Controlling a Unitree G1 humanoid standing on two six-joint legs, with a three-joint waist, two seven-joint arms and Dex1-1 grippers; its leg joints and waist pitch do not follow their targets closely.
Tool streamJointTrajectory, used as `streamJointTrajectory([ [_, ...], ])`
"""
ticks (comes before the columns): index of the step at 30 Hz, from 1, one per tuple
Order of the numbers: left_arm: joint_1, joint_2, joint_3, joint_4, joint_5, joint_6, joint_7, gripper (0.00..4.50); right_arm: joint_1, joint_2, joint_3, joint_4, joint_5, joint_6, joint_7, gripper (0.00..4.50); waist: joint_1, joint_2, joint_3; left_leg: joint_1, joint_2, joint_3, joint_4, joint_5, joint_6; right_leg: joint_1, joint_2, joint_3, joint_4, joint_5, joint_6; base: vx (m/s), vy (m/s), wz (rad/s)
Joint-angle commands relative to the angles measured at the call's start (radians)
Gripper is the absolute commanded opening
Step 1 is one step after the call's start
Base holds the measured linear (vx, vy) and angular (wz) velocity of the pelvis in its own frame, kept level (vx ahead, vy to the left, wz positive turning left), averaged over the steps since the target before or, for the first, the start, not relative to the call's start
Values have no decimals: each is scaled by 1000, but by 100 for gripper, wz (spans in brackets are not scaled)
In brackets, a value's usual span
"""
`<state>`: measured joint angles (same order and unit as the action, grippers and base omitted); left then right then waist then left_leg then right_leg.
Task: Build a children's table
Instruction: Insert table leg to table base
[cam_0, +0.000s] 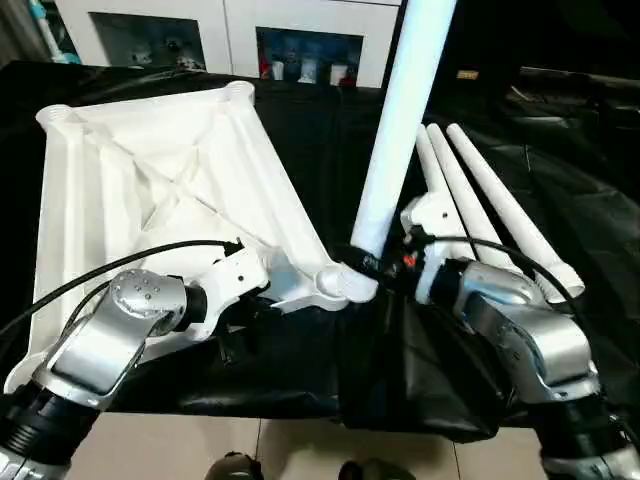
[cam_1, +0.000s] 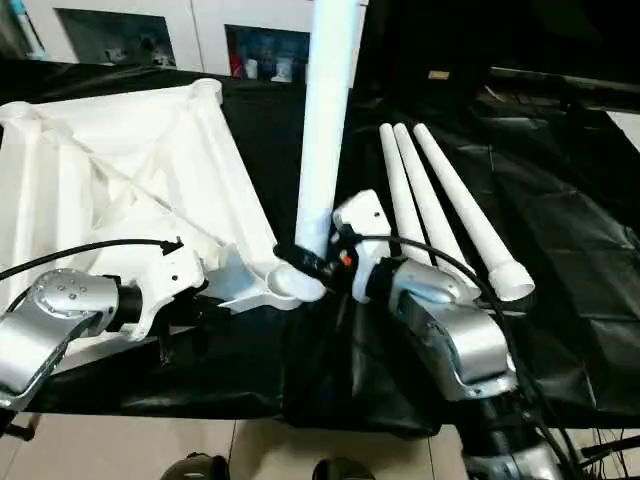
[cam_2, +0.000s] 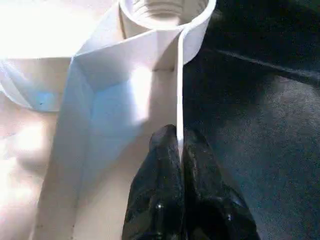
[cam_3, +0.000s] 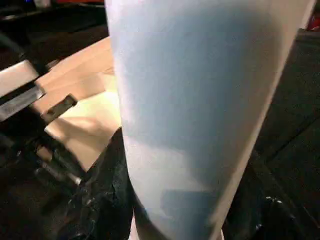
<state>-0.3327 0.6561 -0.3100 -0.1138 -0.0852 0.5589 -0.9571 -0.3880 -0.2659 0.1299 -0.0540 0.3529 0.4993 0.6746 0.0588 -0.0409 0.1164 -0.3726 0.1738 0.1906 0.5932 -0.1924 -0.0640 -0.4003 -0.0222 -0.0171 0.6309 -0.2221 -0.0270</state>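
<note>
White leg (cam_0: 400, 130), top cut off

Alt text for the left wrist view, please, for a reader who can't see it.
The left gripper has its black jaws pinched shut on a thin white rib of the upturned tabletop. Just beyond stands a round corner socket, and black cloth lies beside the tabletop's edge.

- We are looking forward and down from two head cameras set side by side, sharing the tabletop (cam_0: 150, 170).
- Our wrist cameras are pressing close: left on its rim, right on the upright leg (cam_3: 200, 115).
</note>
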Motion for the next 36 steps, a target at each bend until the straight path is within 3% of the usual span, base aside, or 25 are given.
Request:
streamJointTrajectory([
  [1,12,-21,-4,-29,-16,-63,-5,0,-28,9,-18,29,18,7,-1,186,1,11,-51,15,57,-30,-72,-82,33,44,-106,56,-70,-26,-208,0,0,0],
  [7,-3,-41,-14,-23,-4,-78,12,0,-54,23,-5,86,19,20,12,186,2,6,-49,15,58,-26,-70,-29,56,43,-103,55,-57,78,-222,0,0,0],
  [8,-4,-40,-15,-22,-2,-80,10,0,-57,24,-2,94,15,21,14,186,2,2,-46,14,57,-25,-71,-36,57,43,-103,55,-59,66,-218,0,0,0],
  [13,-8,-43,-9,-9,-2,-97,5,0,-67,17,18,121,-1,36,24,186,0,1,-37,18,59,-24,-75,-79,39,37,-107,57,-71,-47,-198,0,0,0],
  [24,-7,-40,0,-6,-7,-105,-10,0,-75,45,-1,196,3,3,24,186,-1,7,-33,17,60,-24,-78,-87,33,35,-110,58,-74,-68,-200,0,0,0],
  [31,-11,-44,6,6,-6,-113,-10,0,-34,69,-52,219,46,-15,25,186,1,10,-33,17,61,-24,-79,-97,29,35,-110,59,-76,-74,-203,0,0,0],
  [36,-16,-42,10,18,-6,-121,-14,0,-6,82,-57,227,39,-41,16,186,2,15,-32,18,62,-25,-81,-113,24,33,-111,59,-79,-91,-205,0,0,0],
])
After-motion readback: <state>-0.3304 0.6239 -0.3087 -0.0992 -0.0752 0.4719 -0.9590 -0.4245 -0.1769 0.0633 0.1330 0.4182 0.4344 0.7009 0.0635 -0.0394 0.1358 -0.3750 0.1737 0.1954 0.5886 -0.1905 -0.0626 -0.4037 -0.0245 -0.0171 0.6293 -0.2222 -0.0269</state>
